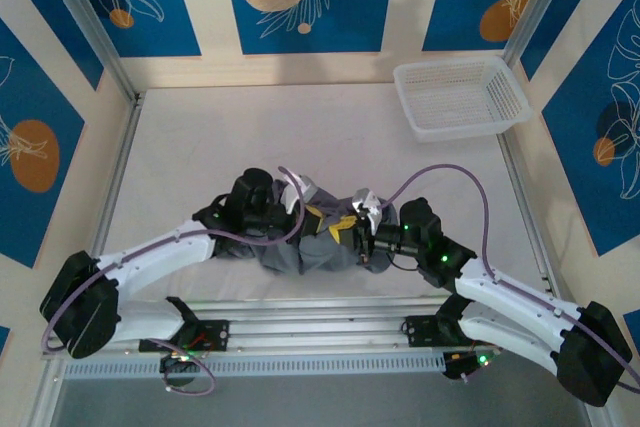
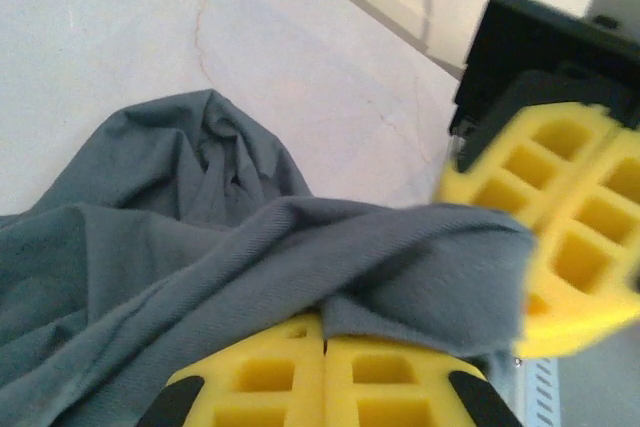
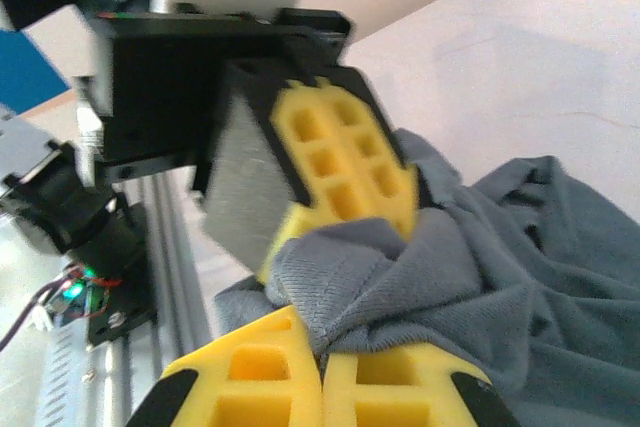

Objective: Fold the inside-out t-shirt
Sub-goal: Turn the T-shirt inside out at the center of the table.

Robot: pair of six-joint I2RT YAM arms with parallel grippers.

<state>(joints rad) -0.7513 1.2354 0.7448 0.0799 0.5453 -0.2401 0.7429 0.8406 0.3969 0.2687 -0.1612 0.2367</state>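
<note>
The left end effector point(image 2: 325, 347) and right end effector point(image 3: 322, 359) each clench the bunched inside-out t-shirt point(image 1: 300, 252) lying between them.

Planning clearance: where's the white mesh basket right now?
Top view: the white mesh basket sits in the far right corner of the table, well apart from the t-shirt bunched near the front centre.

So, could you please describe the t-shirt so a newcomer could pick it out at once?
Find the white table, then the middle of its near edge. The t-shirt lies crumpled there, pinched by the left fingers and right fingers. It is soft dark grey cloth, unlike the white mesh basket at the far right.
</note>
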